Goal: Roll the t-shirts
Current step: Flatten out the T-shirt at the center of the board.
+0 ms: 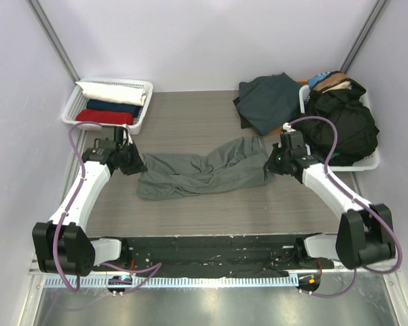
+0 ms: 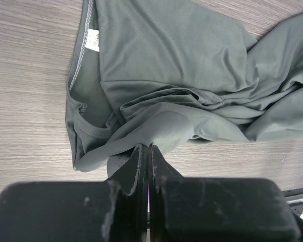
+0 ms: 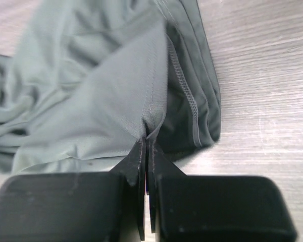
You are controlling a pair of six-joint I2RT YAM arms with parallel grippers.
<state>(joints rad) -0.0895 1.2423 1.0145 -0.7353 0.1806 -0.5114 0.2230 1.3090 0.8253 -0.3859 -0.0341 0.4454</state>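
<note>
Top external shows two pincers [image 1: 139, 166] [image 1: 268, 164] pinching one t-shirt [image 1: 204, 174]

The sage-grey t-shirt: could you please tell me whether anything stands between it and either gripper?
Nothing visible does. The left gripper and the right gripper are each shut on an end of the sage-grey t-shirt.

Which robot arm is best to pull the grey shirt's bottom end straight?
Probably the right. The right gripper is shut on the grey t-shirt at a stitched hem; the left gripper pinches the end with the neck label.
</note>
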